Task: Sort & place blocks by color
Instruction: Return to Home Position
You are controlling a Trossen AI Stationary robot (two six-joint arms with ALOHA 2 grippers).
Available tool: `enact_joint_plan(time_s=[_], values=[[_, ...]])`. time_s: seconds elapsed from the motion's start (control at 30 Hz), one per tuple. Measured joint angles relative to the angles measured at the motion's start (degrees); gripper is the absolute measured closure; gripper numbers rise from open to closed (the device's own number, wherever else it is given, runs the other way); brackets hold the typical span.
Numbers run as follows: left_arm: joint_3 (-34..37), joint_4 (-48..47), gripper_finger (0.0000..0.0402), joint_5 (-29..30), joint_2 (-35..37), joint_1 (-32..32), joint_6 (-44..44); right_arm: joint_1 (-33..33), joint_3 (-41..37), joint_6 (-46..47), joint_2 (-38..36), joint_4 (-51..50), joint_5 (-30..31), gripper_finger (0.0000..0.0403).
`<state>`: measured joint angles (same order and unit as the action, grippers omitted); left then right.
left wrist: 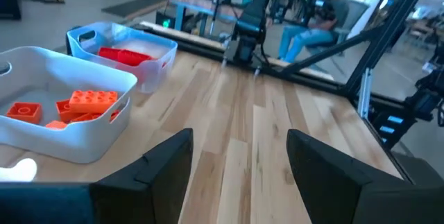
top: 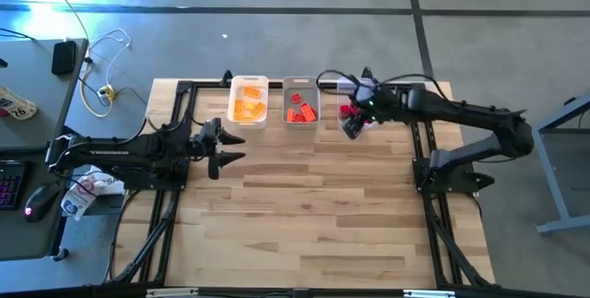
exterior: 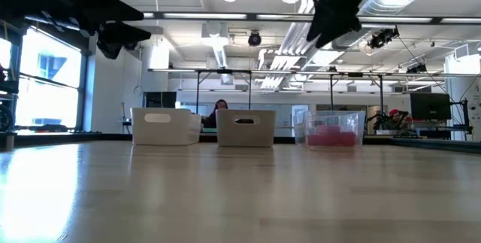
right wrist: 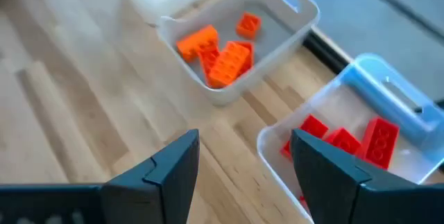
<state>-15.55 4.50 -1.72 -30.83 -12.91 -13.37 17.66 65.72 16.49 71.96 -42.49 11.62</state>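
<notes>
Three bins stand in a row at the table's far edge. The white bin [top: 248, 101] holds yellow-orange blocks [top: 246, 108]. The grey bin [top: 300, 104] holds orange-red blocks [right wrist: 223, 56]. The clear bin [right wrist: 388, 99] holds red blocks [right wrist: 361, 141]. My right gripper [right wrist: 243, 161] is open and empty, above the clear bin's near side [top: 353, 125]. My left gripper [left wrist: 239, 161] is open and empty, above the table's left part [top: 230, 148], near the white bin. No block shows on the bare table.
Bare wooden tabletop [top: 313, 206] lies in front of the bins. Black frame rails [top: 180, 132] run along the table's left and right sides. A seated person [left wrist: 316, 16] shows in the room beyond. A desk with a mouse [top: 37, 208] stands left of the table.
</notes>
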Motion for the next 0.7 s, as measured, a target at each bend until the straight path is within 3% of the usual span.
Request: enact_joint_plan(time_s=[0.3, 0.7], values=[[7.34, 3.05, 0.0181, -0.05, 9.1, 0.0, 0.05, -13.05, -3.78, 1.83, -5.92, 1.46, 11.26, 0.0192], [13.95, 5.9, 0.0181, -0.22, 17.14, 0.0, 0.94, -19.27, -25.13, 8.82, -21.12, 16.24, 9.14, 0.0192]])
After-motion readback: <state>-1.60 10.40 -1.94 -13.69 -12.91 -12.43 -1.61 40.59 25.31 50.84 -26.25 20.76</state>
